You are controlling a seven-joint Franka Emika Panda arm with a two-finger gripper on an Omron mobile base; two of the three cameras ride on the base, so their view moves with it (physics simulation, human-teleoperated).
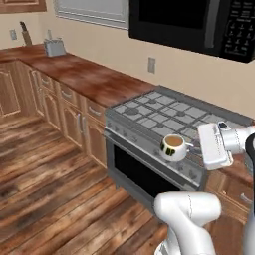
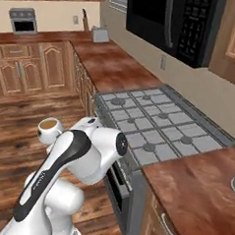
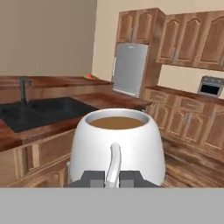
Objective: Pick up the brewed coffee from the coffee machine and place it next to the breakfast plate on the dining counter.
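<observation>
The robot's hand (image 3: pixel 112 178) grips the brewed coffee (image 3: pixel 117 146) by its handle, carried upright in the air toward the dining desk (image 3: pixel 100 101); keeping it level should prevent spills.

No writing can be read anywhere; the microwave (image 1: pixel 199 22) keypad marks are too small to make out.

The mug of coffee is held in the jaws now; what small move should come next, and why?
Probably carry the mug level toward the dining counter. The gripper holds it by the handle, upright and full, above the floor in front of the stove, and the hand view shows the counter with its black sink ahead.
</observation>
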